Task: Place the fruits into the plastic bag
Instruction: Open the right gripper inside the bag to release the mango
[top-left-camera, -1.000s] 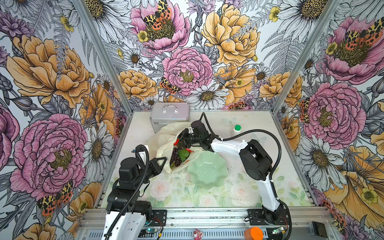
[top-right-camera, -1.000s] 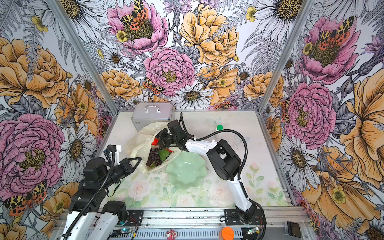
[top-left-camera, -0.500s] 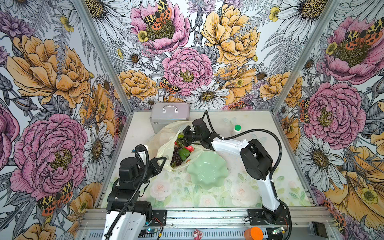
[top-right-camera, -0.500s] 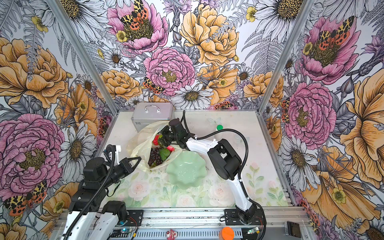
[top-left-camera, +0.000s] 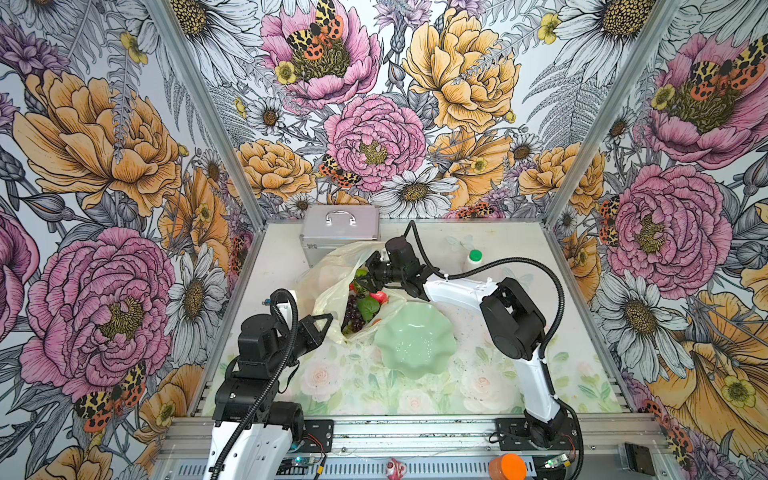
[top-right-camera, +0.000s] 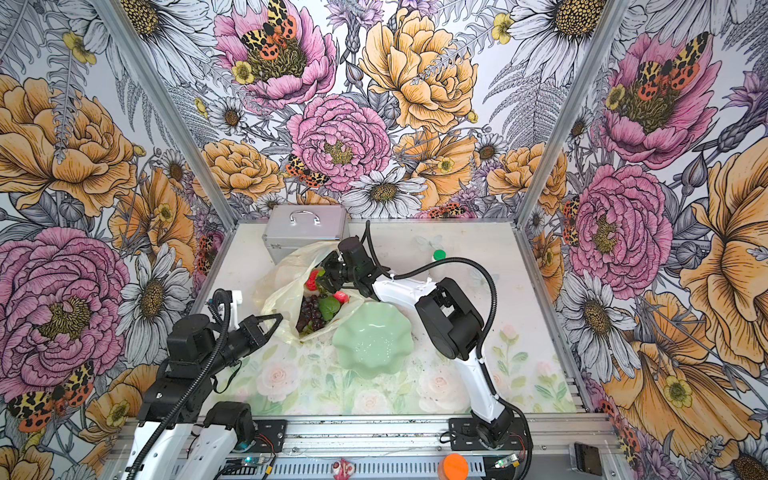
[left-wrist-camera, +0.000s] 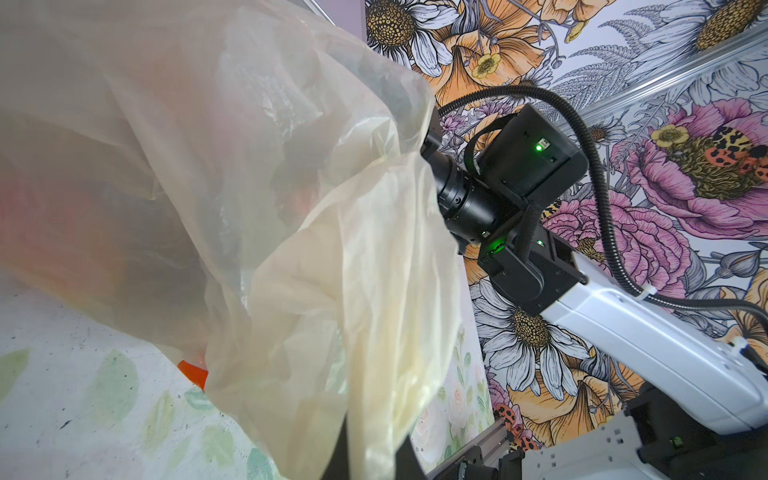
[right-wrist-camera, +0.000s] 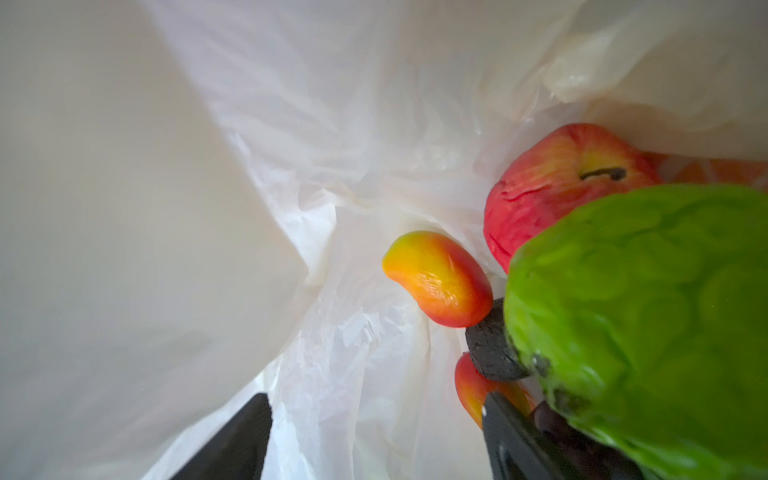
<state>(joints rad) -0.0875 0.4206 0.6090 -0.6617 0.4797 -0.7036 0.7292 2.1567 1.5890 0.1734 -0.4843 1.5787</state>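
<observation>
The pale-yellow plastic bag (top-left-camera: 332, 274) (top-right-camera: 282, 286) (left-wrist-camera: 249, 208) lies left of centre with its mouth open. My left gripper (top-left-camera: 328, 318) (top-right-camera: 278, 318) (left-wrist-camera: 370, 453) is shut on a fold of its near edge. Reaching into the mouth, my right gripper (top-left-camera: 365, 282) (top-right-camera: 322, 282) (right-wrist-camera: 374, 440) is open, with only bag film between its fingers (right-wrist-camera: 237, 444). Inside lie fruits: a red-yellow mango (right-wrist-camera: 436, 278), a red apple (right-wrist-camera: 552, 183), a bumpy green ball (right-wrist-camera: 644, 311) beside one finger, and purple grapes (top-left-camera: 353, 309) (top-right-camera: 309, 313).
A wavy pale green dish (top-left-camera: 415, 340) (top-right-camera: 370, 340) sits against the bag's right side. A silver case (top-left-camera: 338, 232) (top-right-camera: 305, 226) stands at the back wall behind the bag. A small green-capped bottle (top-left-camera: 473, 259) stands at the back right.
My right gripper's jaws have widened inside the bag mouth, and it has shifted slightly toward the back. The left gripper keeps its hold and has not moved.
</observation>
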